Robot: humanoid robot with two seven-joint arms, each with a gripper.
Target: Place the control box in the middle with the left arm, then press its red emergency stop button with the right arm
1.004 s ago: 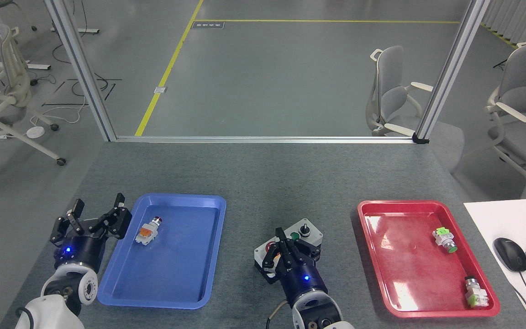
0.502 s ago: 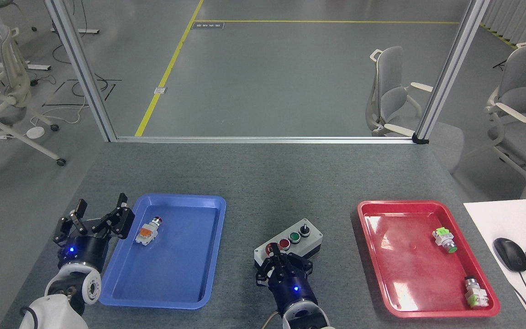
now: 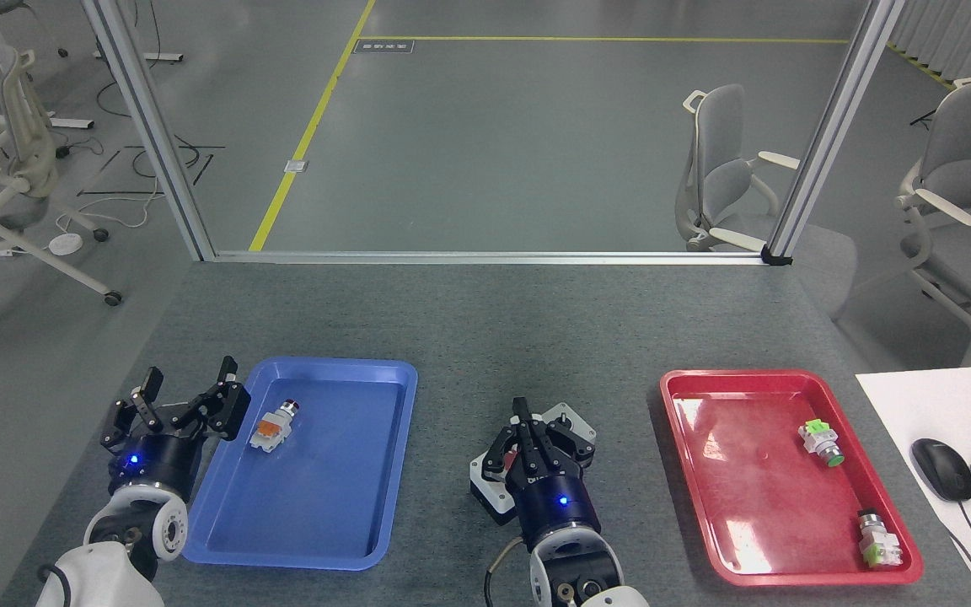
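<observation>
The light-grey control box [image 3: 580,426] with its black base lies on the dark-grey felt in the middle [image 3: 485,354], between the two trays. My right gripper [image 3: 523,415] hovers right over it, fingers drawn together, and covers most of its top. Only the far corner with the black knob [image 3: 564,415] and the near left corner show. The red emergency stop button is hidden beneath that gripper. My left gripper [image 3: 189,377] stands open and empty above the table just left of the blue tray [image 3: 384,472].
The blue tray holds a small loose pushbutton with an orange-white body [image 3: 272,428]. At the right, a red tray [image 3: 688,472] carries two green-tipped pushbuttons [image 3: 819,442]. A mouse [image 3: 942,469] and keyboard lie at the far right edge.
My right gripper drew back toward me, baring the box's buttons half a second ago, then moved forward again over the box. The left gripper barely moved.
</observation>
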